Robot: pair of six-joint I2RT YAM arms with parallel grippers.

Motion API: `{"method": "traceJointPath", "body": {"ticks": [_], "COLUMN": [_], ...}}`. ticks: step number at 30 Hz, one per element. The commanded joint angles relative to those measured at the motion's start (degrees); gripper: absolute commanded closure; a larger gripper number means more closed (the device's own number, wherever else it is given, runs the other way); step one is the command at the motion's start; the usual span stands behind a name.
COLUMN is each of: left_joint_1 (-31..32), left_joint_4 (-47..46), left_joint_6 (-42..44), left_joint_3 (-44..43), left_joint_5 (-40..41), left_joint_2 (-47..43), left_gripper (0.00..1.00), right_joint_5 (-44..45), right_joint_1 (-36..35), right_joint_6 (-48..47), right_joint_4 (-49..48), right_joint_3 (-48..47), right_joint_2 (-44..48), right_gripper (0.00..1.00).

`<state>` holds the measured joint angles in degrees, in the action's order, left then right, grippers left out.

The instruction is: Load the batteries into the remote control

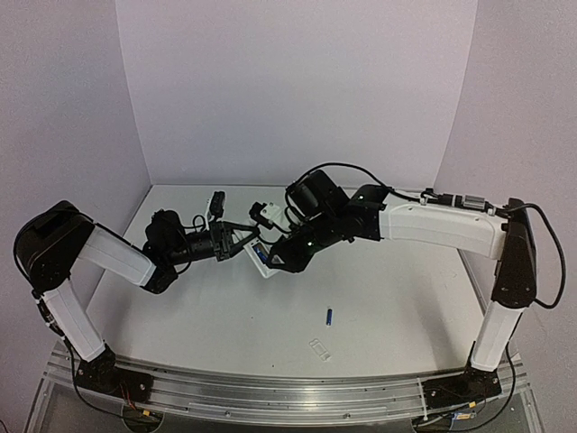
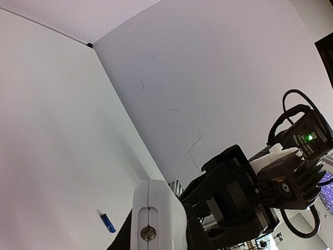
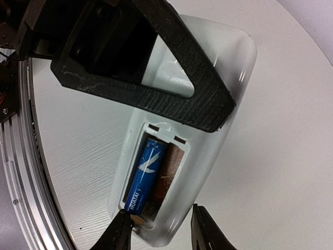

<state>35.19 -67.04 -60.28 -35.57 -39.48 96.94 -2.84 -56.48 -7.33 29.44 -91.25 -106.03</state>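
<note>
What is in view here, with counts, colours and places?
Small flat white rectangular remote control: one, white, in the left gripper, battery bay open.
Slim blue cylindrical batteries: two, blue; one in the bay, one loose on the table.
Small clear rectangular plastic cover: one, clear, on the table near its front edge.
White table: one, white, under everything.
Left gripper: one, black, jaws shut on the remote.
Right gripper: one, black, jaws apart over the remote's end.

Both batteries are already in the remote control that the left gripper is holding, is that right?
No. Only one battery sits in the remote control the left gripper holds; the right wrist view shows the slot beside it empty. The other battery lies on the table.
</note>
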Motion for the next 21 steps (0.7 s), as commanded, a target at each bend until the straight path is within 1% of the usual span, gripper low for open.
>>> {"method": "traceJointPath", "body": {"ticks": [1, 5, 14, 18, 21], "left_joint_1": [1.1, 1.2, 1.6, 1.9, 2.1], "left_joint_4": [-5.5, -7.5, -7.8, -8.2, -8.1], "left_joint_6": [-1.3, -2.3, -3.2, -3.1, -2.9], "left_joint_3": [-3.7, -4.0, -4.3, -4.5, -5.0], "left_joint_5": [-6.1, -7.0, -7.4, -7.6, -7.8], "left_joint_2": [0.4, 1.4, 1.8, 1.8, 1.9], "left_gripper": [1.0, 1.0, 1.0, 1.0, 1.0], "right_joint_5": [2.8, 5.5, 6.4, 2.3, -4.2], "right_joint_1": [0.0, 0.0, 0.0, 0.0, 0.0], "right_joint_6": [0.2, 1.3, 2.8, 2.6, 1.1], "right_joint_4": [-2.6, -2.6, -2.8, -2.9, -3.0], "right_joint_3": [-4.4, -7.0, -16.2, -21.0, -23.7], "right_joint_2": [-2.9, -5.4, -14.0, -17.9, -20.1], "right_gripper": [0.63, 0.63, 0.64, 0.64, 0.63]}}
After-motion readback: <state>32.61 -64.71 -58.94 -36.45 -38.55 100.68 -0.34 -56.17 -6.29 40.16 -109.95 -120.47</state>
